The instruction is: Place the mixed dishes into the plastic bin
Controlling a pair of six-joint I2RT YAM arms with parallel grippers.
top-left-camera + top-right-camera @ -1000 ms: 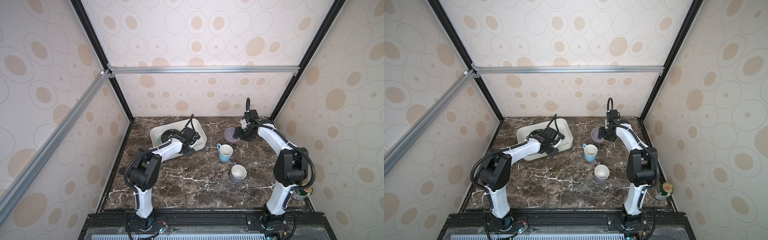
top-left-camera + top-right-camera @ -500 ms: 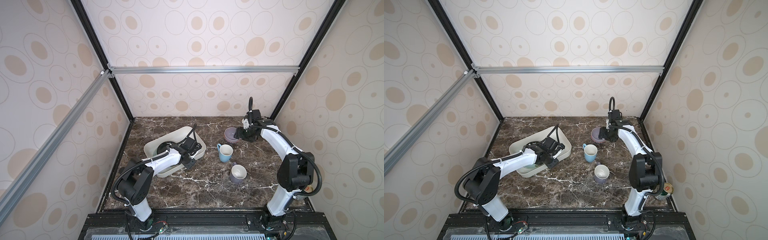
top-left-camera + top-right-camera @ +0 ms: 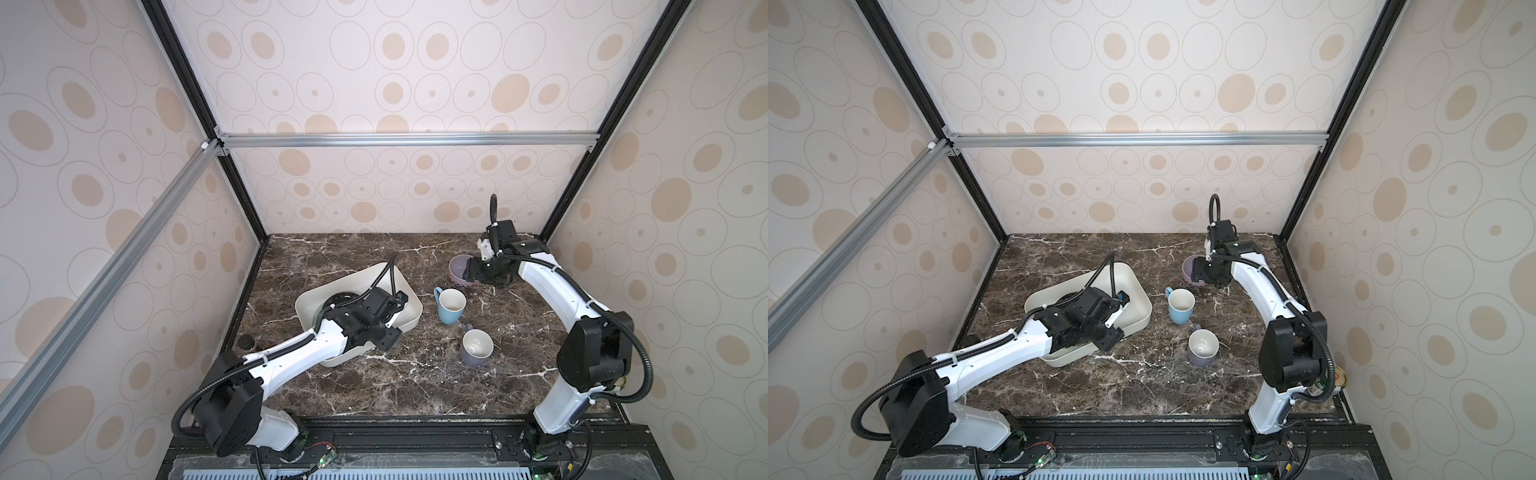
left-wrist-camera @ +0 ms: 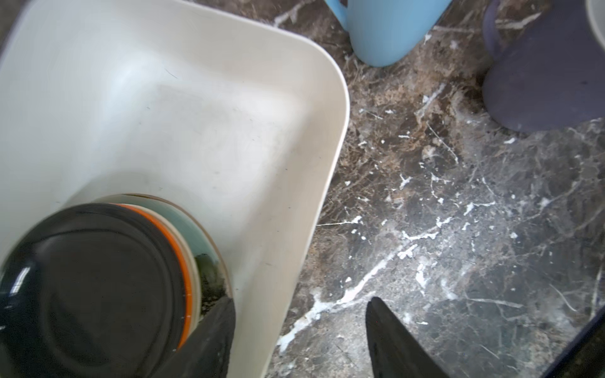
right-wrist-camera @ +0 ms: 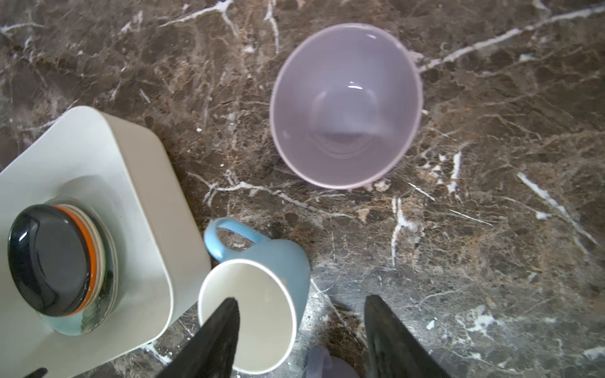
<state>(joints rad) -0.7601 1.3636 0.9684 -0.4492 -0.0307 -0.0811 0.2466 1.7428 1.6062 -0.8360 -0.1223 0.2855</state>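
right hand [image 5: 301, 302] wide and empty, i aim one finger inside the bowl [image 5: 345, 104] rim; left hand [image 4: 301, 301], wide too, straddles the bin [image 4: 307, 203] wall.

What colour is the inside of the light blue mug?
White. The light blue mug shows its inside best in the right wrist view.

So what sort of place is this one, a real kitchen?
Probably a lab test booth, not a kitchen: spotted wall panels on a black-and-aluminium frame enclose a marble-look tabletop, with a left arm and right arm mounted at its front edge.
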